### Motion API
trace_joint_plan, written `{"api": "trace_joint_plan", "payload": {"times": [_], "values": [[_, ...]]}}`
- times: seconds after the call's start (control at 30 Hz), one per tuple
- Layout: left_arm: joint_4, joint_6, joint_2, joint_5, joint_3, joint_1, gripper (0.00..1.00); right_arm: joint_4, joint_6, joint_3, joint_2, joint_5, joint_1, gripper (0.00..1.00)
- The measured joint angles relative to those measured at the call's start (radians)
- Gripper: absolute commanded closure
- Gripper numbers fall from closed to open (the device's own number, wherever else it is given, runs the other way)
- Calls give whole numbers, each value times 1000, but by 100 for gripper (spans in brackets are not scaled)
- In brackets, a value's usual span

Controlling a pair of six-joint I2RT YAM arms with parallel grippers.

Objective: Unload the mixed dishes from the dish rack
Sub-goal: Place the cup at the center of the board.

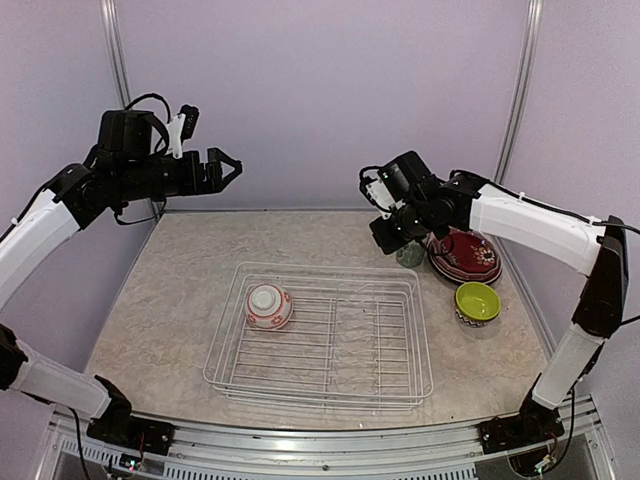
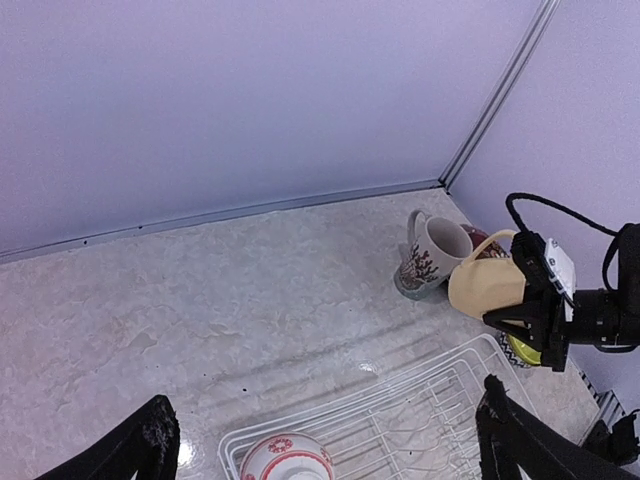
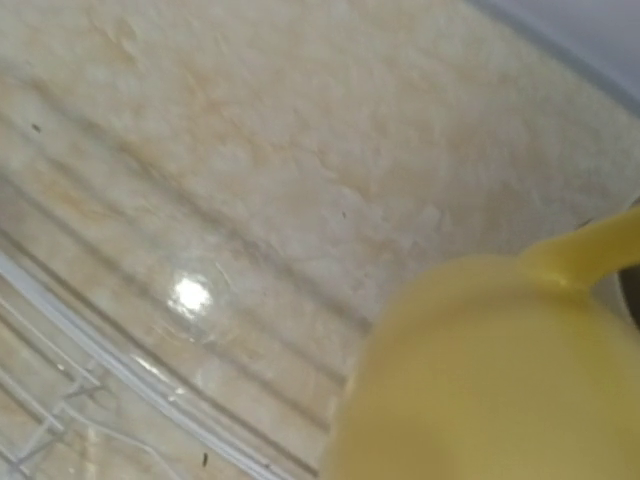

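Clamped on the sideways yellow mug (image 2: 485, 285), the right claw (image 1: 388, 236) has the table (image 1: 180, 300) below and the floral cup (image 2: 432, 255) just beside it.

We see the wire dish rack (image 1: 330, 348) in the lower centre holding just a red-patterned bowl (image 1: 268, 305) at its upper left, and to its right an upright lime-green bowl (image 1: 477, 301), a maroon-topped plate stack (image 1: 468, 256), an upright floral cup (image 2: 432, 255), and a pale yellow mug (image 2: 483, 286) gripped sideways in the right end effector (image 2: 508, 300).
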State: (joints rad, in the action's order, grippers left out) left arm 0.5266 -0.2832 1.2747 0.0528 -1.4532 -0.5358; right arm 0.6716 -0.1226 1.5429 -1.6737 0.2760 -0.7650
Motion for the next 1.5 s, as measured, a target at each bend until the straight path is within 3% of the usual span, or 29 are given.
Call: {"api": "trace_joint_plan", "payload": {"times": [0.4,0.67,0.87,1.2,1.5], "values": [[9,8,-1,-1,2,-12,1,185,-24,293,-314,-140,109,100],[42,60,41,-80,1,-82,1,285,-22,464,-478,-186,133,100],[61,101,81,-158,0,-149,1,317,-23,500,-543,-210,155,100],[76,90,93,-155,-3,-126,1,325,-24,509,-582,-246,195,100],[90,82,92,-153,-6,-119,1,322,-25,512,-618,-253,199,78]]}}
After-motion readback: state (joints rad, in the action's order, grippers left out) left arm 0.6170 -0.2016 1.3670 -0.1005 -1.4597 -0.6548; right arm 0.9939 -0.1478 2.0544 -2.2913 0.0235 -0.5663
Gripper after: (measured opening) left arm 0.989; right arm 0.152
